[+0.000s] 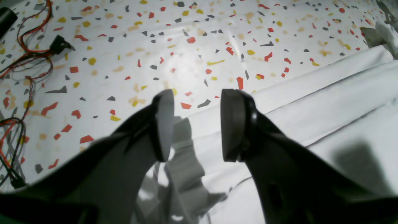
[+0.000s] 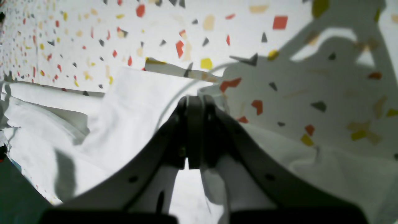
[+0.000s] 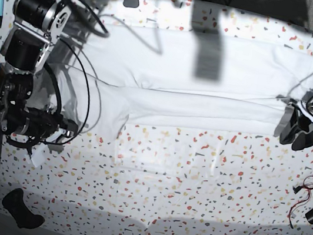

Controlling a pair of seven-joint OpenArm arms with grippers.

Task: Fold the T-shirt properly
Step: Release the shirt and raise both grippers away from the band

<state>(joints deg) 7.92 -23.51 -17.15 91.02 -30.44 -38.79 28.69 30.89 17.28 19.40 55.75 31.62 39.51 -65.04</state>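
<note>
The T-shirt [image 3: 224,63] is spread across the upper part of the base view on the speckled table [image 3: 164,184]. Its fabric is pinched in the closed right pincer [image 2: 200,130], at left; the left pincer [image 1: 197,126], at right, is held partly open, empty.
</note>
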